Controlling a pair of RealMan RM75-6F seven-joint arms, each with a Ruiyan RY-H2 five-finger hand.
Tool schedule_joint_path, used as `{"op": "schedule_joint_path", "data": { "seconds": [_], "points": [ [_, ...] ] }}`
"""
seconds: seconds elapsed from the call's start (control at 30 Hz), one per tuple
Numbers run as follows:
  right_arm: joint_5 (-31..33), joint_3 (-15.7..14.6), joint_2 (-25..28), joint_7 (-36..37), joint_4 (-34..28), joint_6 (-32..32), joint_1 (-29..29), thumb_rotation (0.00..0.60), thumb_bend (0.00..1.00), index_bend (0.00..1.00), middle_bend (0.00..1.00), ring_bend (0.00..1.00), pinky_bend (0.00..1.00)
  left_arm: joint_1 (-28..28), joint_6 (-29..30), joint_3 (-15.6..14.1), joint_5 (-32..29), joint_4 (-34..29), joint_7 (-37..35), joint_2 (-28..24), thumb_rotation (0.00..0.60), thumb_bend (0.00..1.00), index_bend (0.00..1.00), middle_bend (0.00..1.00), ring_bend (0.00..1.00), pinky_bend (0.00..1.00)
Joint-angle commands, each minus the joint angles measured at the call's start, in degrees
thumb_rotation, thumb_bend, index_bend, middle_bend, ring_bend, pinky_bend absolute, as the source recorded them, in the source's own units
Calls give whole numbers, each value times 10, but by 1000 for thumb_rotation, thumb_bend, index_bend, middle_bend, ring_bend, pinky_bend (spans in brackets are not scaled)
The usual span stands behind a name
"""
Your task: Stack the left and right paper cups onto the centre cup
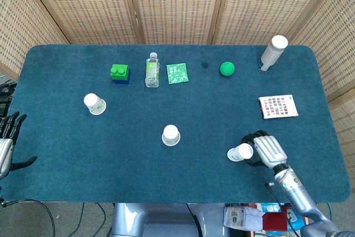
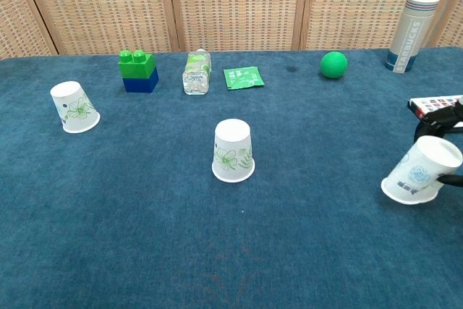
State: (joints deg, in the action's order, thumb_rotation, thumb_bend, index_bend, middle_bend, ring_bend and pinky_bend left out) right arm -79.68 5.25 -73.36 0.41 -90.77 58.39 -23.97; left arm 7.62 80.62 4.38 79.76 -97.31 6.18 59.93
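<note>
We see our right robot hand point(image 1: 265, 149) wrapped around the tilted right cup point(image 1: 241, 152) near the desk's point(image 1: 183, 170) front edge. Our left robot hand point(image 1: 8, 140) hangs open, fingers spread, holding nothing. The centre cup point(image 1: 171, 135) and left cup point(image 1: 94, 104) stand upside down, well apart.

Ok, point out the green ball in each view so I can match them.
Head view: green ball at the table's far side, right of centre.
Chest view: green ball upper right, near the screen.
Shared landmark: the tall white tumbler stands to its right in both.
</note>
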Motion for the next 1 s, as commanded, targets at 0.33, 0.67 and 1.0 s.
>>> {"op": "schedule_joint_path", "data": {
  "seconds": [0.33, 0.67, 1.0],
  "points": [
    [144, 95, -8, -176, -116, -86, -142, 600, 438, 466, 468, 350, 257, 4, -6, 6, -14, 3, -5, -1, 600, 43, 0, 0, 0, 0],
    [312, 120, -54, -322, -150, -57, -240, 600, 438, 466, 462, 350, 257, 11, -18, 7, -21, 8, -4, 1, 600, 46, 0, 0, 0, 0],
    [436, 138, -113, -397, -130, -19, -331, 600, 438, 466, 458, 350, 257, 14, -25, 6, -24, 10, -7, 0, 600, 48, 0, 0, 0, 0]
  ]
}}
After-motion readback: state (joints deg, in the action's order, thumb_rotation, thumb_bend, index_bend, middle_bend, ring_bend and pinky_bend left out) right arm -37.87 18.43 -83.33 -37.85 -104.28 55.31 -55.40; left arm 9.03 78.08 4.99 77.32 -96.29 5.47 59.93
